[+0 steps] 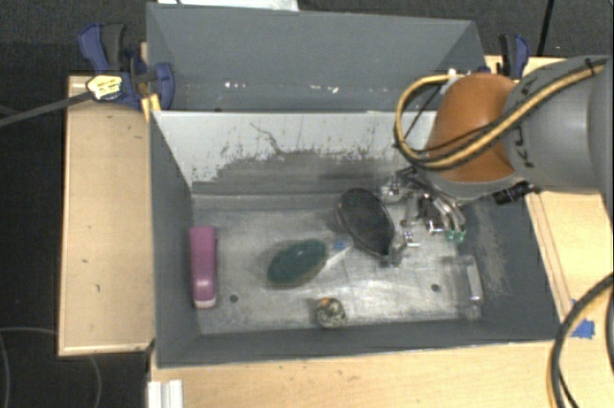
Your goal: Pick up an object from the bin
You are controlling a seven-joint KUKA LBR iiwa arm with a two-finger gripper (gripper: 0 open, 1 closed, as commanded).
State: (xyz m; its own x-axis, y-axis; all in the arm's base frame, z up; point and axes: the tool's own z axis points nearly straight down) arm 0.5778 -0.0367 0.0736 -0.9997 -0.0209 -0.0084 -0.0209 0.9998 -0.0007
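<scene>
Toward the right of the bin floor, my gripper (401, 243) sits low against the right end of a dark oval thing (363, 216). Whether it is spread or closed I cannot tell, and I see nothing clearly clamped in it. Just left of that dark oval lies a teal oval piece (295, 263), apart from it. A small round thing (329, 310) rests near the front wall, and a pale clear piece (471, 285) lies at the right. A pink block (203, 264) lies well apart by the left wall of the grey bin (288, 60).
</scene>
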